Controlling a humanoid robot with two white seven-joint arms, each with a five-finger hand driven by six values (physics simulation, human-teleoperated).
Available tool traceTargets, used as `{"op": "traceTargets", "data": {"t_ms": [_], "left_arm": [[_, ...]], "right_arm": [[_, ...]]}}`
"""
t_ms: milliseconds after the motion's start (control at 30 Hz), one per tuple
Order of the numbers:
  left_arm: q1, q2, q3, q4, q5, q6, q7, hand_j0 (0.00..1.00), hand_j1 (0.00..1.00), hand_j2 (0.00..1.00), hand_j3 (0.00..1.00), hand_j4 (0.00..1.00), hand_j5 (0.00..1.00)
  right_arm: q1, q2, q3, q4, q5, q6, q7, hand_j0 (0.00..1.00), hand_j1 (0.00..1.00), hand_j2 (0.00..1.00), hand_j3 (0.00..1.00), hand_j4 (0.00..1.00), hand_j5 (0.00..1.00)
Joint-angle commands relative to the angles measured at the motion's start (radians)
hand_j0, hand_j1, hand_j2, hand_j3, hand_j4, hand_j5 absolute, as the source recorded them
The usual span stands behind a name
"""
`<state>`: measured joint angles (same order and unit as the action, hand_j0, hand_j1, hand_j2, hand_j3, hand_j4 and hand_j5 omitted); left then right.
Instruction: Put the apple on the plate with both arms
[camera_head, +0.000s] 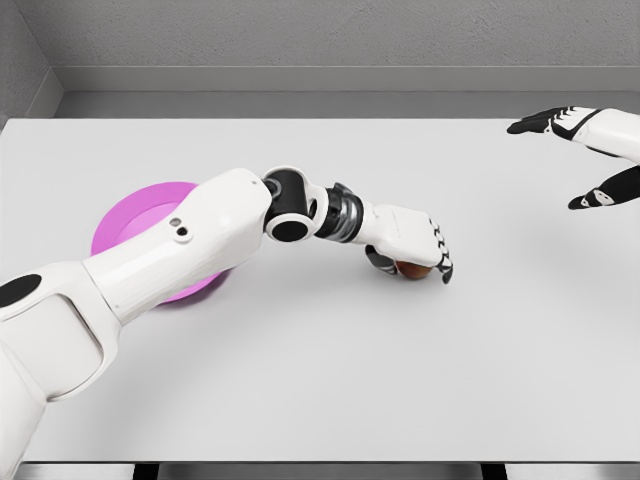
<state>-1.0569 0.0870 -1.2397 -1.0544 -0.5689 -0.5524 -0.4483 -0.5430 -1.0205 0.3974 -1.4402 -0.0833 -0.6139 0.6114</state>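
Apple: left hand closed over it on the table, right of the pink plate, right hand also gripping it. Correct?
Not quite. In the head view the right hand is far off at the table's right edge, fingers spread, holding nothing. The rest stands: the left hand is closed over the apple, right of the pink plate.

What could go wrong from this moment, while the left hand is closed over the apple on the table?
1. The left hand covers the apple from above, so the grip may be shallow; the round apple could slip out and roll.
2. The left forearm lies over the plate; swinging back could knock the plate.
3. The right hand hangs open far off, too far to steady the apple.
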Motion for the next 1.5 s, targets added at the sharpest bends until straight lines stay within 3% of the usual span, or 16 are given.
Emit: {"op": "traceTargets", "data": {"t_ms": [0, 433, 700, 833, 900, 1067, 1233, 1333, 1467], "left_arm": [[0.0, 0.0, -0.004, -0.001, 0.003, 0.002, 0.0, 0.68, 0.68, 0.68, 0.68, 0.68, 0.68], [-0.003, 0.011, -0.004, -0.006, 0.003, -0.018, 0.0, 0.52, 0.52, 0.52, 0.52, 0.52, 0.52], [-0.025, 0.04, 0.002, -0.013, 0.014, -0.058, 0.0, 0.48, 0.48, 0.48, 0.48, 0.48, 0.48], [-0.052, 0.094, 0.006, -0.019, 0.086, -0.058, 0.0, 0.48, 0.48, 0.48, 0.48, 0.48, 0.48], [-0.054, 0.141, 0.035, -0.042, 0.116, -0.058, 0.0, 0.48, 0.48, 0.48, 0.48, 0.48, 0.48], [-0.049, 0.43, 0.063, -0.329, 0.216, -0.058, -0.001, 0.45, 0.45, 0.45, 0.45, 0.45, 0.45], [-0.046, 0.68, 0.121, -0.478, 0.271, -0.058, 0.0, 0.44, 0.44, 0.44, 0.44, 0.44, 0.44], [-0.046, 0.781, 0.125, -0.478, 0.282, -0.058, 0.0, 0.44, 0.44, 0.44, 0.44, 0.44, 0.44], [-0.022, 0.806, 0.141, -0.401, 0.276, -0.058, -0.003, 0.44, 0.44, 0.44, 0.44, 0.44, 0.44]], "right_arm": [[0.0, -0.001, 0.0, 0.0, -0.007, 0.003, 0.0, 1.0, 1.0, 1.0, 1.0, 1.0, 1.0], [0.002, -0.001, 0.0, 0.0, -0.007, 0.003, 0.0, 1.0, 1.0, 1.0, 1.0, 1.0, 1.0], [0.0, -0.003, 0.0, 0.0, -0.007, 0.003, 0.0, 1.0, 1.0, 1.0, 1.0, 1.0, 1.0], [0.0, -0.001, 0.0, 0.0, -0.007, 0.003, 0.0, 1.0, 1.0, 1.0, 1.0, 1.0, 1.0], [0.0, -0.001, 0.0, 0.0, -0.007, 0.003, 0.0, 1.0, 1.0, 1.0, 1.0, 1.0, 1.0], [0.0, -0.003, 0.0, 0.0, -0.007, 0.003, 0.0, 1.0, 1.0, 1.0, 1.0, 1.0, 1.0], [0.0, -0.003, 0.0, 0.0, -0.007, 0.003, 0.0, 1.0, 1.0, 1.0, 1.0, 1.0, 1.0], [-0.002, -0.01, 0.0, 0.0, -0.007, 0.003, 0.0, 1.0, 1.0, 1.0, 1.0, 1.0, 1.0], [-0.002, -0.01, 0.0, 0.0, -0.007, 0.003, 0.0, 1.0, 1.0, 1.0, 1.0, 1.0, 1.0]]}}
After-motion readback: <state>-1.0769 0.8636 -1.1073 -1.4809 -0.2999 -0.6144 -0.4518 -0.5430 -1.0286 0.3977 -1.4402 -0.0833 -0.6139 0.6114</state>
